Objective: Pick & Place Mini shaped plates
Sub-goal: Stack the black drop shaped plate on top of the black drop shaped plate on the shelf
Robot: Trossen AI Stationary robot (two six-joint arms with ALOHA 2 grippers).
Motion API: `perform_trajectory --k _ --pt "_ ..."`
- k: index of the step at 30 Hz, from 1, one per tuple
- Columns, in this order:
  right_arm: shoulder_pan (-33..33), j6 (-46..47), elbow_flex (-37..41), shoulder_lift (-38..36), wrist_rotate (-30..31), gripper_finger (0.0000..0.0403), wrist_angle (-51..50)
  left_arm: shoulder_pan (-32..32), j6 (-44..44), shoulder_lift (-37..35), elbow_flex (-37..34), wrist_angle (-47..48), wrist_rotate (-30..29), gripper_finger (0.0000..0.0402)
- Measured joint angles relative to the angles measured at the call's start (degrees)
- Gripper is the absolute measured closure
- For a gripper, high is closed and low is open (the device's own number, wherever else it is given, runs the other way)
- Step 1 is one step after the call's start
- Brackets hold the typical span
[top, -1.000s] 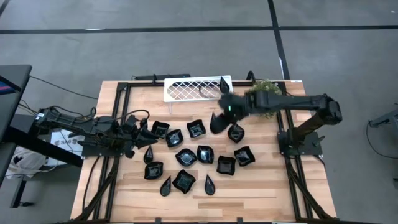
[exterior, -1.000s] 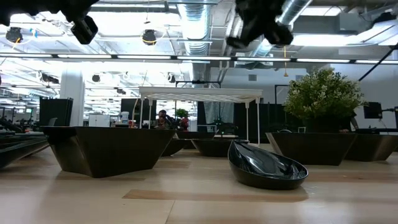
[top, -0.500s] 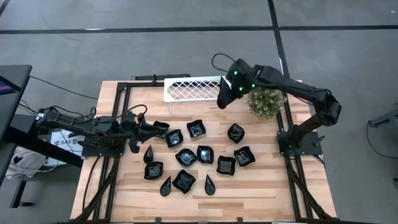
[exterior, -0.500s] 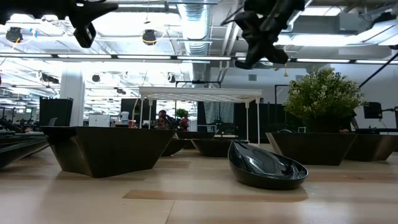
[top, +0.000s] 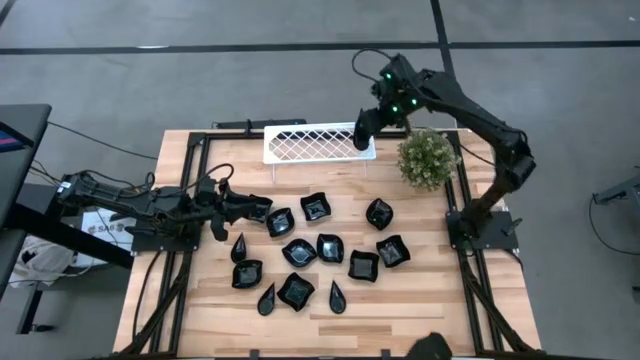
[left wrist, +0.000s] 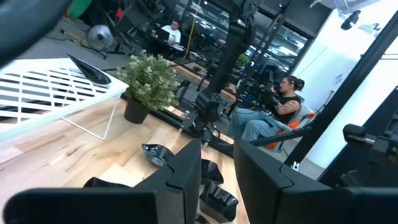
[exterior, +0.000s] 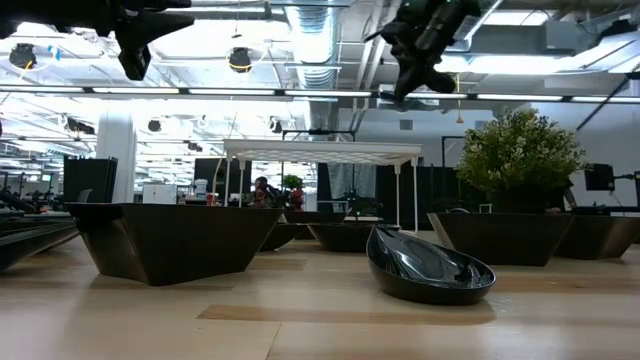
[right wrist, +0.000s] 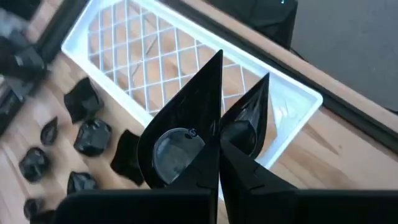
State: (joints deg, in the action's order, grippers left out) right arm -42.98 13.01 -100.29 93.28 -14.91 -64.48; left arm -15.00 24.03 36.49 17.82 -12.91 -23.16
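Jaws of right gripper (right wrist: pixel 219 146) clenched on teardrop plate (right wrist: pixel 180 134), poised above white lattice tray (top: pixel 300 145) for deposit | left gripper (top: pixel 262 209) part-open, grasping nothing visible, beside remaining plates (top: pixel 316 247) clustered mid-surface (top: pixel 420 310).
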Motion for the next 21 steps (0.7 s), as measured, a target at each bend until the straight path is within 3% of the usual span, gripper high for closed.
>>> perform_trajectory --k 7,21 --pt "0.09 -8.50 -12.92 11.53 1.06 0.0403 -11.70 0.00 0.17 0.02 0.00 0.00 -0.82 0.0305" --pt "0.15 -10.32 -14.51 16.69 1.44 0.0403 -13.37 0.00 0.22 0.02 0.00 0.02 -0.82 0.0305"
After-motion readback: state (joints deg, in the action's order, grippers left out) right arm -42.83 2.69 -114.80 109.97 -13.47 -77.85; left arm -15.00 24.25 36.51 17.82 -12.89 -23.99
